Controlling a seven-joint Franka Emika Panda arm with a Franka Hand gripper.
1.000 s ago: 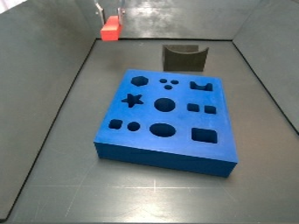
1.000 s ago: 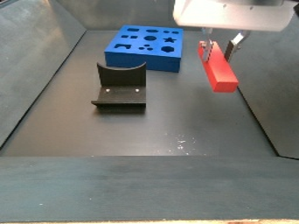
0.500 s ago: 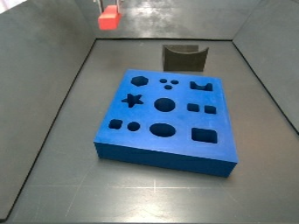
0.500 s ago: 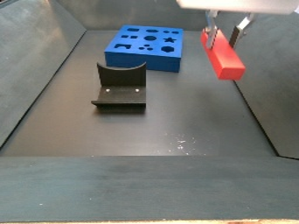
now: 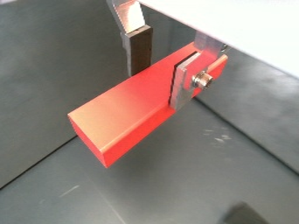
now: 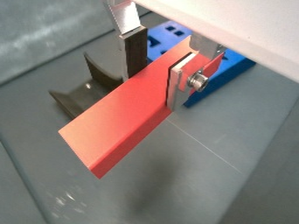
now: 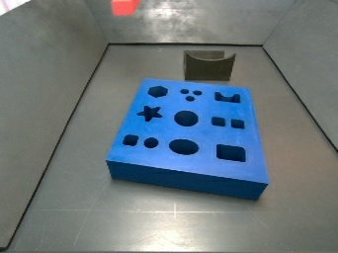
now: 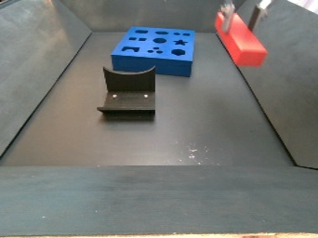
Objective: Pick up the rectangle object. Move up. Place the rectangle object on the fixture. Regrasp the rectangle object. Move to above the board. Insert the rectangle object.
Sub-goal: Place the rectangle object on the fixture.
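— So how far along is it?
— Pickup looks done: the hand [image 5: 163, 61] is clamped on one end of the rectangle object [image 5: 126, 115], carried high above the floor.
— And what's left?
— Everything after. The fixture [image 8: 126, 93] stands bare, nearer in a side view, and beyond it the board [image 8: 156, 49] has every hole empty. Placing, regrasping, inserting: none done.

Pincer [image 8: 244, 7] mostly cropped by frame edge; rectangle object [image 7: 126, 6] cropped likewise.
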